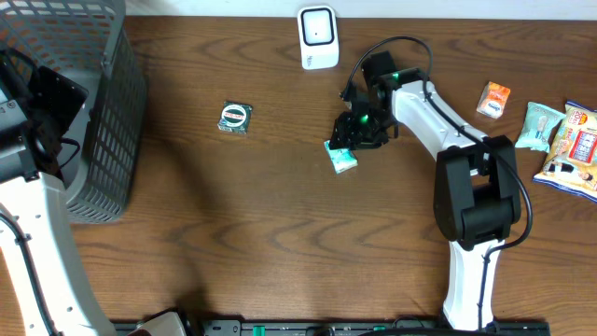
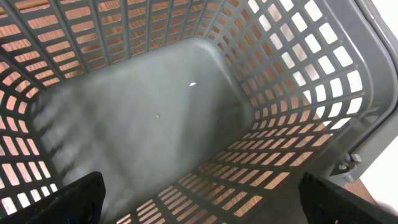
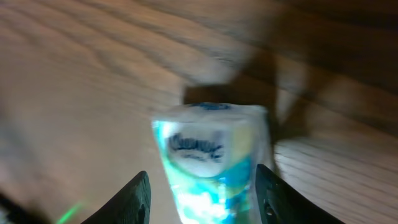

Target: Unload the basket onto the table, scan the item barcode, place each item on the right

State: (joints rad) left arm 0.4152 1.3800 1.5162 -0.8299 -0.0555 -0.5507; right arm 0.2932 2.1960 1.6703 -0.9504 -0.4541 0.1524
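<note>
The item, a teal and white tissue pack [image 1: 341, 156], lies on the wooden table in front of the white barcode scanner [image 1: 318, 37]. My right gripper [image 1: 354, 129] hangs just above the pack's far end. In the blurred right wrist view the pack [image 3: 208, 152] sits between the fingers [image 3: 138, 199]. A gap shows on its left side, so the right gripper [image 3: 203, 190] is open around it. Over the grey basket, my left gripper [image 2: 202, 208] stands wide open with nothing in it.
The grey slotted basket [image 1: 103, 121] fills the far left. A black round-label packet [image 1: 235, 118] lies mid-left. At the right edge are an orange packet [image 1: 494, 98], a pale green packet [image 1: 539, 126] and a snack bag [image 1: 574, 149].
</note>
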